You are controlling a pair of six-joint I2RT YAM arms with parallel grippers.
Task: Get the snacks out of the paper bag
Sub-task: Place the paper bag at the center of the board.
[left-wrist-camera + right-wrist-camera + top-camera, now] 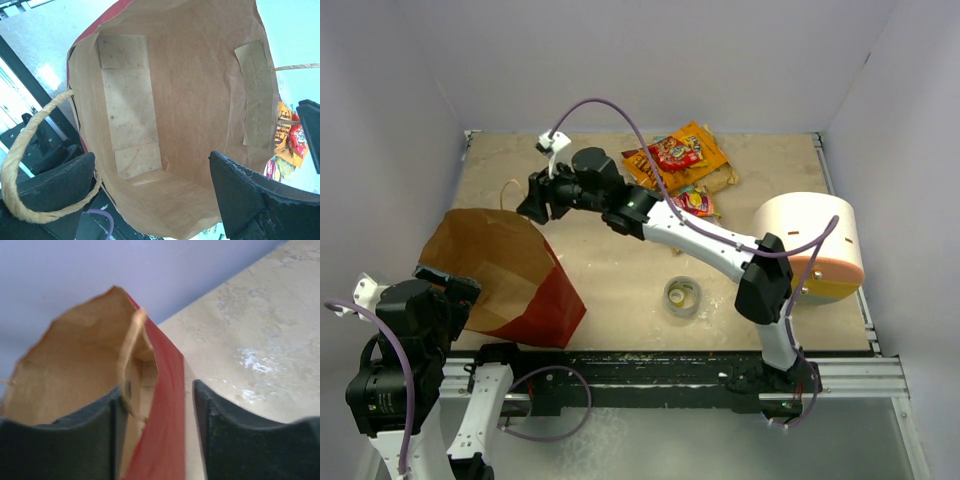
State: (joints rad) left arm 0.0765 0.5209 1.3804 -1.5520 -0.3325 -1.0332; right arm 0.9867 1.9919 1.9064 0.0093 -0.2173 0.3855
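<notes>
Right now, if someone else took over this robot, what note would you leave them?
Left gripper: open, holding nothing, facing the paper bag's mouth.
Right gripper: half open and closing, straddling the bag's rim, not clamped yet.
Snacks: piled on the table at the far side, outside the bag.
Done: the bag's inside looks bare in the left wrist view.
Left: probably nothing to take out; confirm the bag is empty.
</notes>
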